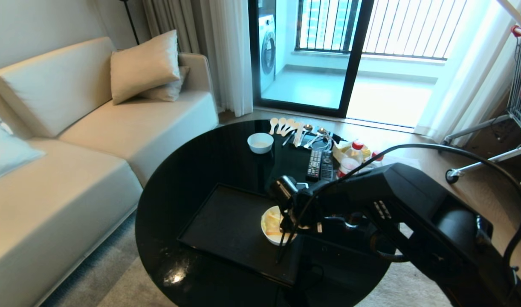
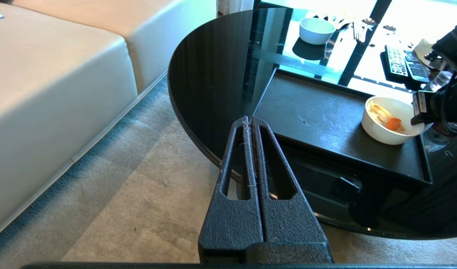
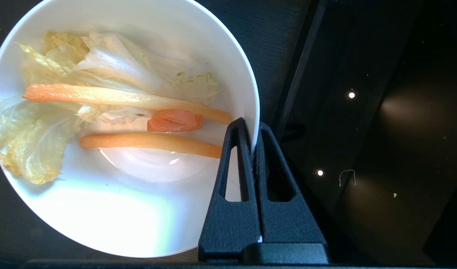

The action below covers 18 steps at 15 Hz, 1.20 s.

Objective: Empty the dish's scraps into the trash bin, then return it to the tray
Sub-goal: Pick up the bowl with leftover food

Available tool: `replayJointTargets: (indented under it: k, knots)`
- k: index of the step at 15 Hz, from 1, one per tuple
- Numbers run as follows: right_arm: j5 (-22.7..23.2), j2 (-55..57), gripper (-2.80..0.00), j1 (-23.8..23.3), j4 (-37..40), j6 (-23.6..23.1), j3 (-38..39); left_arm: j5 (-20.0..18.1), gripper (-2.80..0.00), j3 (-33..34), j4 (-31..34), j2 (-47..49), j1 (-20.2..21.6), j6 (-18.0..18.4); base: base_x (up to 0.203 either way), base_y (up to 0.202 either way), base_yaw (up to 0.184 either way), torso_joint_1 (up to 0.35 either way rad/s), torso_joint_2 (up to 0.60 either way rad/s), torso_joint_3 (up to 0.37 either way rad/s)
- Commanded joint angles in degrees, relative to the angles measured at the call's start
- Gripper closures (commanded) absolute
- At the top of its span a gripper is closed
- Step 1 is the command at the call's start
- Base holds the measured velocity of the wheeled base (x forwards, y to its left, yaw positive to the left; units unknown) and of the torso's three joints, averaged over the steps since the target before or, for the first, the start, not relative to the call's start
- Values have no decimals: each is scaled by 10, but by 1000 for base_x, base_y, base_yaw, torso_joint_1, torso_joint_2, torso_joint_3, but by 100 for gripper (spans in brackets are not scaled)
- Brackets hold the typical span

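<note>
I have the right gripper pinched on the wall of the dish — one of the fingers inside the rim, the other outside. The dish sits on the tray, at about 3 o'clock of it, close to the rim on that side. The scraps are all still in it: limp pale leaves, two long strips, a small orange piece. So I judge only the grasp is made; the lift, the tipping and the return are all left, and I see no trash bin in any view.

The left gripper hangs off the table over the carpet, its fingers pressed together on nothing.

For room: the tray's raised rim lies just beside the dish, so I'd go straight up first. At 12 o'clock stand remote controls and bottles — close together. The sofa flanks 9 o'clock.
</note>
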Motion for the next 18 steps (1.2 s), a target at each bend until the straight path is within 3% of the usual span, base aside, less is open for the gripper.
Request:
replayJointTargets:
  k: [1, 8, 18]
  knots:
    - [-4, -14, 0, -1, 3, 3, 0, 0, 0, 0, 0, 0, 0, 0, 0, 0, 0, 0, 0, 0]
    - [-4, -88, 0, -6, 12, 59, 46, 0, 0, 0, 0, 0, 0, 0, 0, 0, 0, 0, 0, 0]
    - [-4, -279, 0, -51, 6, 119, 237, 0, 0, 0, 0, 0, 0, 0, 0, 0, 0, 0, 0, 0]
